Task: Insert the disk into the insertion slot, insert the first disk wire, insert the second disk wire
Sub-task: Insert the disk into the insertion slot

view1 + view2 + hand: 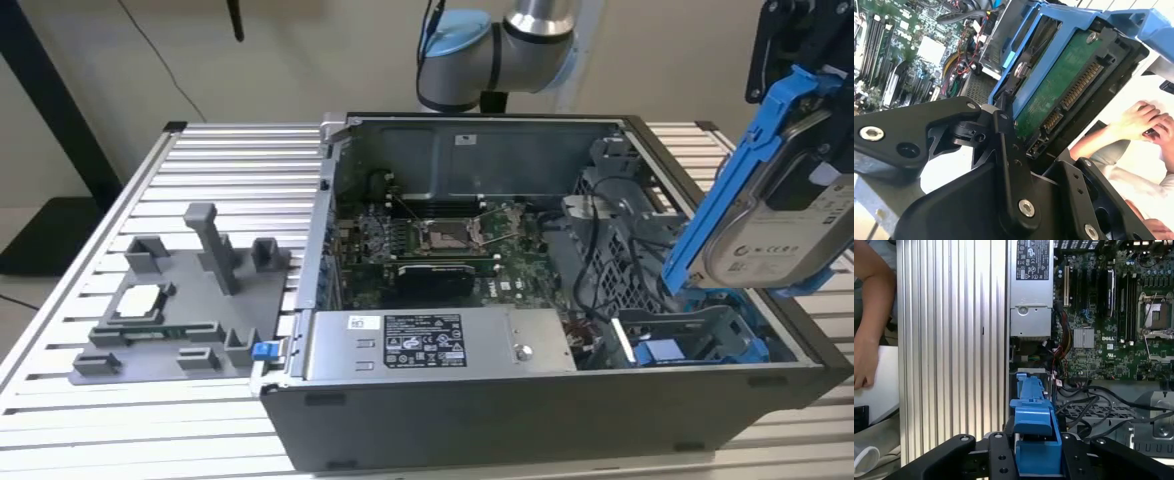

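The disk (771,225), a silver drive with a white label in a blue frame, hangs upright and tilted over the case's corner at the exterior view's right. My gripper (1035,452) is shut on it, with black fingers (997,450) pressing both sides of the blue frame (1033,432). In the second wrist view the disk's green board and connectors (1069,85) face the camera. The insertion slot (694,338), a grey cage bay with blue tabs, lies just below the disk. Black cables (603,255) run loose beside the cage.
The open computer case (534,420) stands on a slatted metal table (80,300). Inside are the motherboard (441,240) and a grey labelled power supply box (427,345). A grey fixture (187,300) stands at the exterior view's left. A person's hands (1141,120) are close by.
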{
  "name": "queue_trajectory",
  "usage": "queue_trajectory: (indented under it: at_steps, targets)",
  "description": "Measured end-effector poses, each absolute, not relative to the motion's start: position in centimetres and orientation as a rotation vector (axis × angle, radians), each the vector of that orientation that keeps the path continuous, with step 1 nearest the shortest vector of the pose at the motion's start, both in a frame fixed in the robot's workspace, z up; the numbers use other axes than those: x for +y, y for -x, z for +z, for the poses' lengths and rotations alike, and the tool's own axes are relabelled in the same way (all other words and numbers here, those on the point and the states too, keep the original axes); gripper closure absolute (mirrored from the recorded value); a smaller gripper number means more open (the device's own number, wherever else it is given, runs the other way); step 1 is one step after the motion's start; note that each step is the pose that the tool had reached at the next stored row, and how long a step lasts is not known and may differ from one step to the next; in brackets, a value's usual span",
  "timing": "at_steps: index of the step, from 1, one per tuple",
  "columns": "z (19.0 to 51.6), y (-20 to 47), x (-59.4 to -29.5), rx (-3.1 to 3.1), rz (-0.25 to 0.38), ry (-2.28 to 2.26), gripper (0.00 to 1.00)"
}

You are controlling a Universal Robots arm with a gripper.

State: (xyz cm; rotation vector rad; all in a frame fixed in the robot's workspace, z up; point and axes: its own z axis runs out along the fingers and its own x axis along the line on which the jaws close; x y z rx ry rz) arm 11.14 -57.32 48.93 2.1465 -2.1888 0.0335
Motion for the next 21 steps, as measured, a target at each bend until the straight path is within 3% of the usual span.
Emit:
queue_trajectory:
  at_steps: [21]
  targets:
    - [48.1,-11.14,-57.32,-2.189,0.033,-2.147,1.0]
